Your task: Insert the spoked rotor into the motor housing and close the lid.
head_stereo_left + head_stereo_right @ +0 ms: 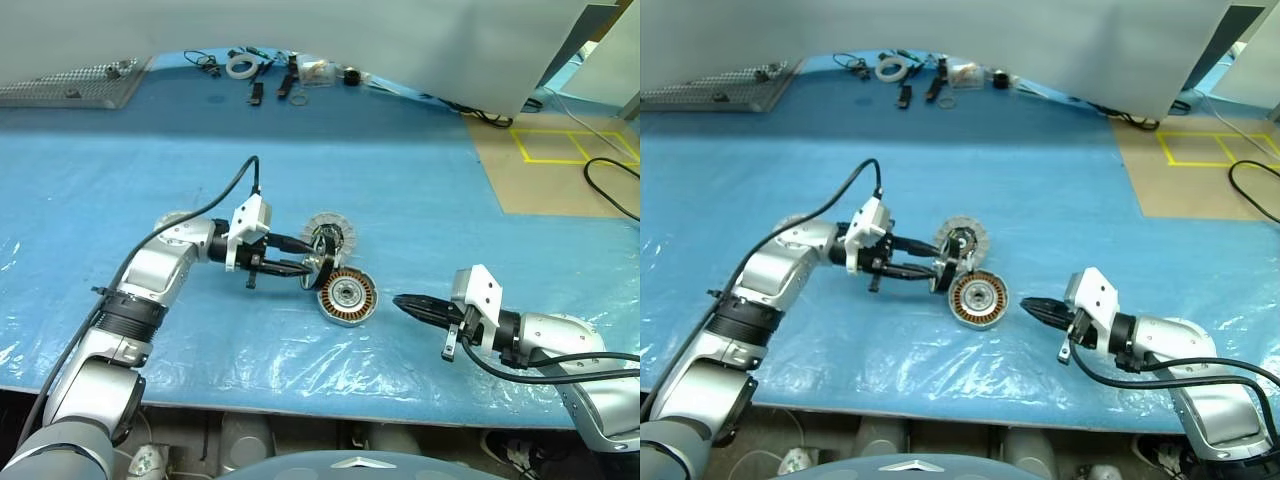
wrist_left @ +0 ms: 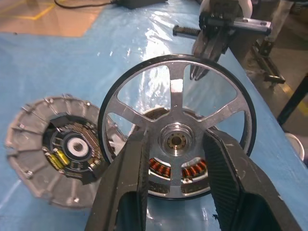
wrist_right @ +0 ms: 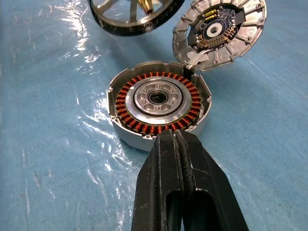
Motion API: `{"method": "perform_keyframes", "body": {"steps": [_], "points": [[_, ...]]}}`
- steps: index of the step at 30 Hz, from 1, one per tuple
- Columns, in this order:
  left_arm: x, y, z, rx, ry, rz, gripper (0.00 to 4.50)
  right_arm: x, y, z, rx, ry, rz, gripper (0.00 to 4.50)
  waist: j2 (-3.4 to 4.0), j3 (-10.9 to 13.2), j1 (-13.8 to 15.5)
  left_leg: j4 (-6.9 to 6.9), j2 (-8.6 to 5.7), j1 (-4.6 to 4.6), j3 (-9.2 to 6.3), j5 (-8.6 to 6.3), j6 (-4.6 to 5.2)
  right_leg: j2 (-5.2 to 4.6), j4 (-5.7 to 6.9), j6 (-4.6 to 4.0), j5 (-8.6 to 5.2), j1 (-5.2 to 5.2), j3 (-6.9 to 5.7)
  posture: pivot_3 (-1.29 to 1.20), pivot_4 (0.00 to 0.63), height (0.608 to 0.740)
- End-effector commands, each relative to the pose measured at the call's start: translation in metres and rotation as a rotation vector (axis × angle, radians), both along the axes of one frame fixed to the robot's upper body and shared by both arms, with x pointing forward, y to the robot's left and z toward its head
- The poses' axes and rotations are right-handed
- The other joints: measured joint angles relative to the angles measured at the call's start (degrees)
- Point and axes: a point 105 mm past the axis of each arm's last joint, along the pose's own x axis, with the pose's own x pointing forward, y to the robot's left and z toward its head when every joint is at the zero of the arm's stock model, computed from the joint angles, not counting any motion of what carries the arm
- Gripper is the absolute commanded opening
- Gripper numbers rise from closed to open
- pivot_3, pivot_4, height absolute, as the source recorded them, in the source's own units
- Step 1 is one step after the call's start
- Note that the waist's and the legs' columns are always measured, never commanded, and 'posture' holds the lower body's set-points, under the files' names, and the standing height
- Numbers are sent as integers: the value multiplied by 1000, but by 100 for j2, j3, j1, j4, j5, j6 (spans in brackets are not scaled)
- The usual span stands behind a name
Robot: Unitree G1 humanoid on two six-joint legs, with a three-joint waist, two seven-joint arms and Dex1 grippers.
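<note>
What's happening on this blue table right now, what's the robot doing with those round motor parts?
The left gripper holds the spoked rotor by its spokes, up on edge and off the table, next to the motor housing. The housing sits open on the blue table, copper windings showing, nothing in it yet. The lid leans tilted against the housing's rim, segmented face showing. The right gripper is shut and empty, pointing at the housing from the other side without touching it.

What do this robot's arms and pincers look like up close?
Both arms are rounded silver-grey shells with black joint rings. Each wrist carries a white boxy block, with a black cable looping back along the arm. The left gripper and right gripper each end in two long, tapering black fingers.
</note>
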Motion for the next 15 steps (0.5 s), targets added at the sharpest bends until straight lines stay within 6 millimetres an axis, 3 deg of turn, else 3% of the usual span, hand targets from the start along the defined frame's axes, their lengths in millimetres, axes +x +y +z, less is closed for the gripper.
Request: {"method": "perform_keyframes", "body": {"steps": [1,15], "points": [[-2,-4,-1,12,-20,-26,1331,-4,3,12,6,-51,33,0,0,0,3,1,0,1,0,0,0,0,-1,0,0,0,0,0,150,740],[6,-27,-5,-41,0,-35,1331,-8,17,22,11,-39,66,0,2,-1,10,2,-2,-1,0,0,1,-1,-1,1,1,0,2,0,150,740]]}}
